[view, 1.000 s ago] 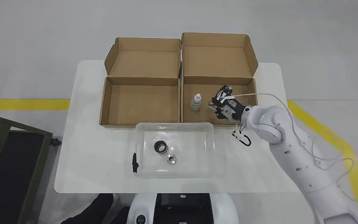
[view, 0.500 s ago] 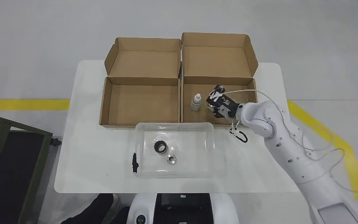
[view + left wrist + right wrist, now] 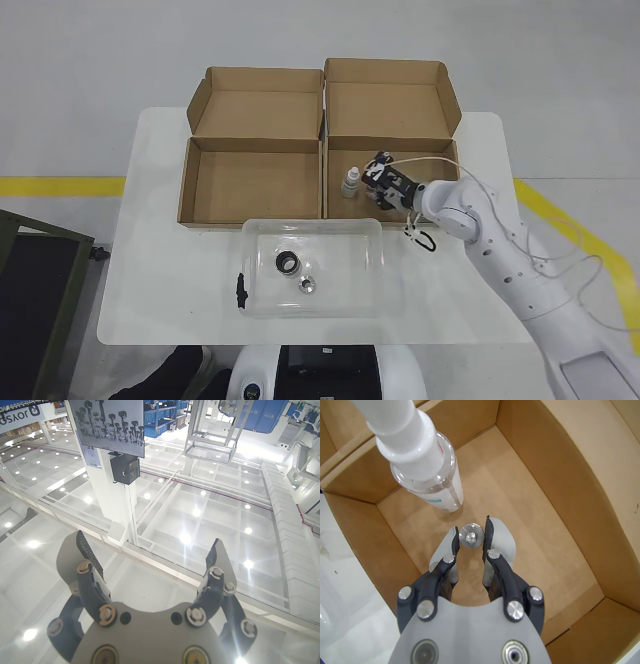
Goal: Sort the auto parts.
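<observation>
Right pincer is opening from a narrow gap, with a small round metal part between the pads but not gripped. The part is a disc with a centre stud. Its flat face and the stud point back at the wrist camera, so its axis runs along the fingers. The long axis is not readable, as it looks round from here. Whether it touches the box floor, cannot tell.

Just beyond the fingertips stands a clear bottle with a white cap. It is upright, near the part but apart from it. Both sit inside the right box, in its near-left corner, close to the wall shared with the left box.

Left pincer is released with its jaws spread wide and nothing between them. It points up at the ceiling.

In the top view, a clear bin is nearest the robot on the white counter. A dark ring lies in it, with a small metal piece just beside it and apart from it. A black piece sits at the bin's left rim. Inside or outside, cannot tell.

Behind the bin the two cardboard boxes stand side by side, touching, with their lids folded open toward the far edge.
</observation>
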